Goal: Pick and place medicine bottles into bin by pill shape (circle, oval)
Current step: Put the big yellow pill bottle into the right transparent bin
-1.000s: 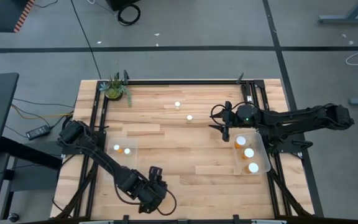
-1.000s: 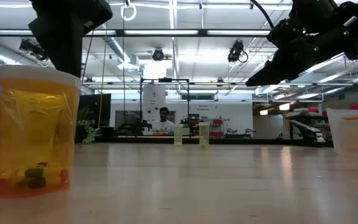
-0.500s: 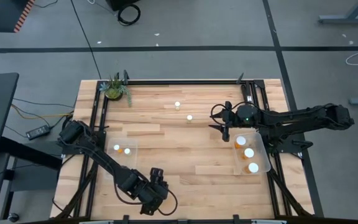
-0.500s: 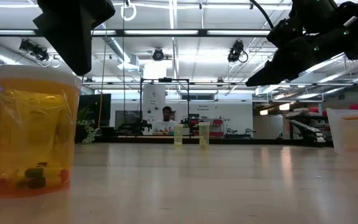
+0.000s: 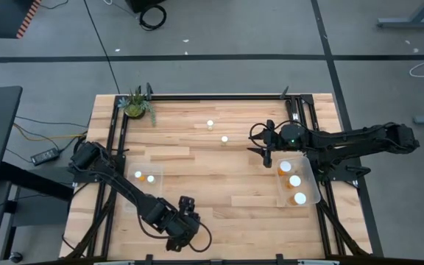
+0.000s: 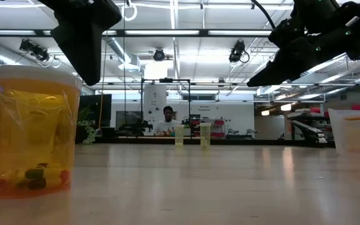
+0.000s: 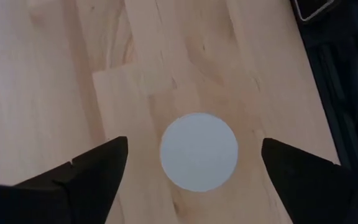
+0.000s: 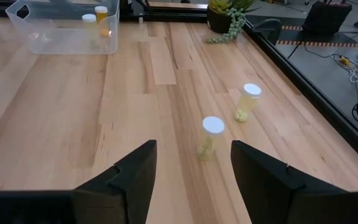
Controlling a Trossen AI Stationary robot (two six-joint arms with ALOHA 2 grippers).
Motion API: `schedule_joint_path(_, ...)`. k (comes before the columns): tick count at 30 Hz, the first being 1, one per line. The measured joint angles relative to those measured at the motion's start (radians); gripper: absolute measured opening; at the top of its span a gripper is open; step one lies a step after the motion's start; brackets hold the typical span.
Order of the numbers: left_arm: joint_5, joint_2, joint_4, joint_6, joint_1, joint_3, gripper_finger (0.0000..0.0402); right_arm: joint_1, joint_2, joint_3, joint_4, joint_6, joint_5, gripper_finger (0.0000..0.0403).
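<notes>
While the high view hides the near bottle under the left arm, the left wrist view shows it plainly.

Left gripper [image 7: 191,168]: at the counter's [image 5: 219,177] near edge, pointing steeply down, fingers spread wide and holding nothing.

Near bottle [image 7: 199,151]: upright, seen as a round white cap centred between the left gripper's two fingers, touching neither.

Low view only: the same bottle [image 6: 32,134] looms large, amber-bodied, with a few dark and coloured pills at its bottom; whether they are round or oval cannot be told. The left gripper [image 6: 83,31] hangs above it.

Right gripper [image 8: 191,180]: beside the right bin [image 5: 311,193], fingers wide apart, empty.

Two pale bottles [image 8: 209,137] [image 8: 247,101]: ahead of the right gripper, apart from each other, white-capped, upright on the counter.

Right bin, high view: three capped bottles [image 5: 294,181] inside, just beside the right gripper.

Left bin [image 8: 61,40]: far across from the right gripper, holding two bottles [image 8: 101,18].

Potted plant [image 5: 136,105]: at the counter's far corner, well apart from both grippers.
</notes>
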Motion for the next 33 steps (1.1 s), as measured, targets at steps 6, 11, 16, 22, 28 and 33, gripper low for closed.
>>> schedule_joint_path(6, 0.028, 0.0, 0.005, 0.002, 0.005, -0.003, 0.0367, 0.0, 0.0, 0.0, 0.0, 0.0, 0.0, 0.0213)
schedule_joint_path(11, 0.035, 0.019, 0.016, 0.002, 0.005, -0.003, 0.0357, 0.0, 0.0, 0.0, 0.0, 0.0, 0.0, 0.0213)
schedule_joint_path(16, 0.059, 0.053, 0.011, 0.025, 0.002, -0.003, 0.0353, 0.0, 0.0, 0.0, 0.0, 0.0, 0.0, 0.0213)
schedule_joint_path(22, 0.056, 0.057, 0.017, 0.018, 0.003, -0.001, 0.0352, 0.0, 0.0, 0.0, -0.001, 0.006, 0.0, 0.0213)
schedule_joint_path(28, 0.054, 0.057, 0.016, 0.017, 0.01, -0.001, 0.0338, 0.0, 0.0, 0.0, -0.001, 0.007, 0.0, 0.0213)
schedule_joint_path(33, 0.053, 0.057, 0.017, 0.009, 0.011, -0.001, 0.0302, 0.0, 0.0, 0.0, -0.005, 0.007, 0.0, 0.0213)
